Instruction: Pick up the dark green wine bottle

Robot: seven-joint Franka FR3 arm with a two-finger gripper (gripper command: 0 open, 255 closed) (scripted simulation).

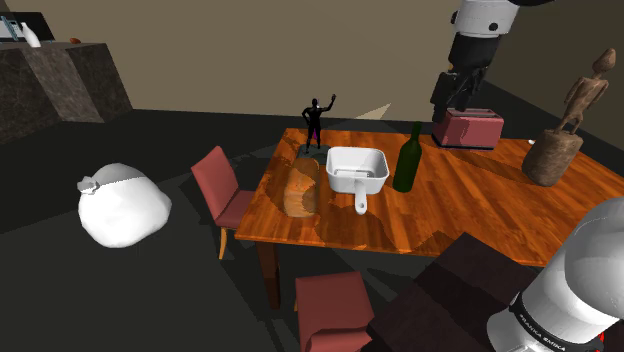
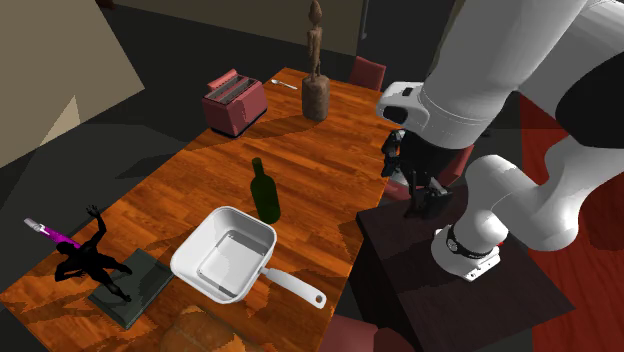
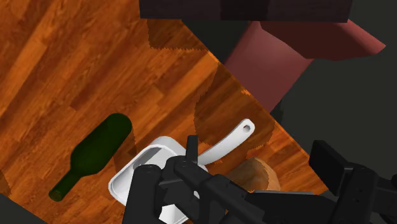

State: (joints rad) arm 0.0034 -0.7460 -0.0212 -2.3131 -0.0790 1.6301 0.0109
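One target: dark green wine bottle [image 1: 407, 160], upright beside the white pan [image 1: 357, 170].
Handling: probably heavy, stiff, slick, breakable.
Your hold: the wide body.
Gripper [image 1: 460, 100]: well apart; it is open.

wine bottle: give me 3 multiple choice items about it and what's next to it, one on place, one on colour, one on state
1. Where does the bottle stand?
A. on the table, right beside the pan
B. on top of the toaster
C. on the floor

2. What colour is the pan?
A. red
B. white
C. blue

3. How is the bottle?
A. lying on its side
B. upright
C. upside down

Answers:
1 A: in the shoulder view it stands on the wood next to the pan.
2 B: the pan and its handle are drawn white.
3 B: its neck points up in both exterior views.
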